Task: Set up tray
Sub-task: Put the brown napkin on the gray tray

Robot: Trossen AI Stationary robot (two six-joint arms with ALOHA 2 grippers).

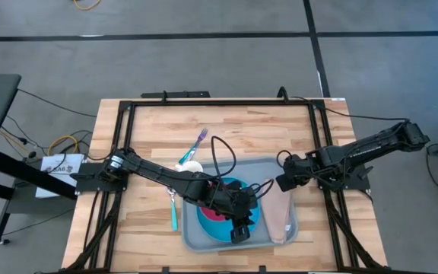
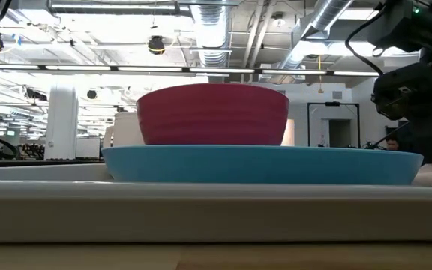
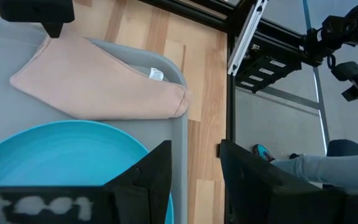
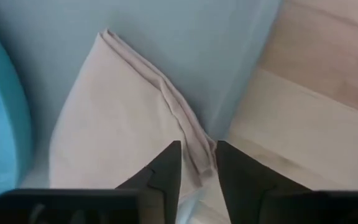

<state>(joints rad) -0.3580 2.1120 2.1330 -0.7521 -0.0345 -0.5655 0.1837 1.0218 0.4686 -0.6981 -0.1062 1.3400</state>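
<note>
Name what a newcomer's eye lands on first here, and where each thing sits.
A red bowl sits on a blue plate, which rests in the grey tray at the table's near middle. The left tool hangs over the plate's near edge. The right tool is at the far end of a beige folded napkin on the tray's right side.

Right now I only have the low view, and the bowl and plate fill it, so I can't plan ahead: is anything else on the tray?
Observer: Yes, a folded beige napkin lies on the tray, to the right of the blue plate.
Operator: Where is the right gripper?
Observer: The right gripper is over the napkin's far end.
Operator: Any cutlery loaded?
Observer: None that I can see; a teal utensil lies on the table, left of the tray.
</note>
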